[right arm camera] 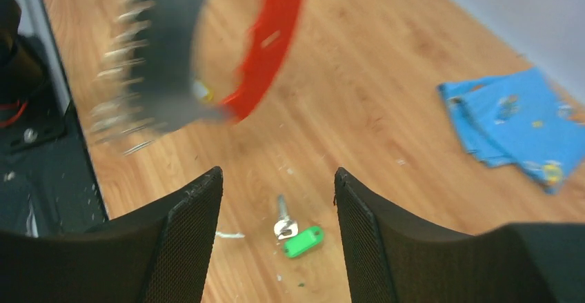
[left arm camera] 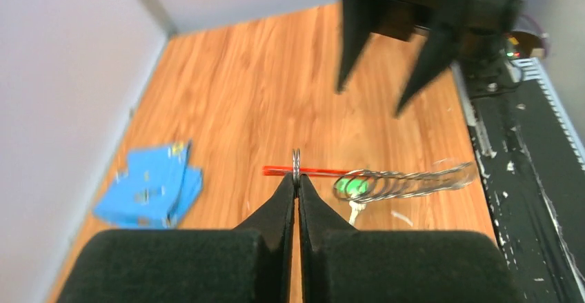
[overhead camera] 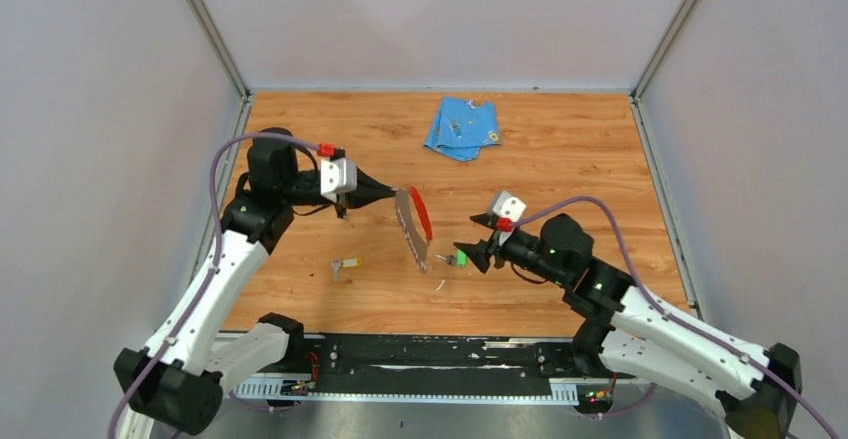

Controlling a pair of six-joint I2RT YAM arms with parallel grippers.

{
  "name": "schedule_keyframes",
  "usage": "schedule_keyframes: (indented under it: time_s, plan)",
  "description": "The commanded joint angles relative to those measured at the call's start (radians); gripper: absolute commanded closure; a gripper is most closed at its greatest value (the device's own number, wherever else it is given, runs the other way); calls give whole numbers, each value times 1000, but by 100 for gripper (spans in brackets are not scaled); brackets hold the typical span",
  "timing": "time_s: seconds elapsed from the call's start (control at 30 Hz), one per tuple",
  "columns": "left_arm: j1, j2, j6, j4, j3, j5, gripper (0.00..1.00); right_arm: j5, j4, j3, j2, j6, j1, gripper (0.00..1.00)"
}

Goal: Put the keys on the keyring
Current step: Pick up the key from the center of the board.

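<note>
Above the table [overhead camera: 560, 159], left end effector [left arm camera: 296, 179] pinches the keyring [overhead camera: 410, 229], right end effector [right arm camera: 277, 179] gapes near green key [right arm camera: 302, 241].

folded blue cloth [overhead camera: 462, 127], wooden table [overhead camera: 570, 164]

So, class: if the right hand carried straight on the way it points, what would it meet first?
The right hand probably meets the keyring in the left gripper, ahead of its open fingers; the green-tagged key lies lower, on the table, though depth is unclear.
</note>
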Motion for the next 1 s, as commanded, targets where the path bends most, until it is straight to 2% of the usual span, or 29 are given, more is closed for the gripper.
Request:
schedule_keyframes:
  time_s: [0.0, 0.1, 0.23, 0.33, 0.4, 0.47, 0.63, 0.8, 0.97]
  plan:
    - [130, 38, 13, -98, 22, 23, 100, -198, 282, -80, 166, 18, -11, 37]
    - [195, 14, 165, -279, 31, 33, 100, -287, 436, -53, 374, 44, -5, 37]
    - [343, -34, 164, -292, -3, 42, 100, -366, 589, 47, 666, 59, 26, 39]
    - [480, -36, 181, -301, -13, 67, 100, -406, 621, 176, 861, 30, 59, 40]
    - [528, -21, 289, -392, -5, 76, 100, -452, 638, 274, 1005, 51, 65, 40]
    - [553, -6, 317, -424, -10, 89, 100, -480, 650, 360, 1104, 67, 74, 41]
    - [566, 7, 364, -439, -36, 65, 100, -499, 645, 524, 1286, 48, 101, 43]
    - [619, 49, 372, -440, -23, 33, 100, -494, 576, 630, 1390, 35, 136, 45]
    - [702, 119, 357, -440, 13, 104, 100, -495, 474, 723, 1448, 20, 147, 46]
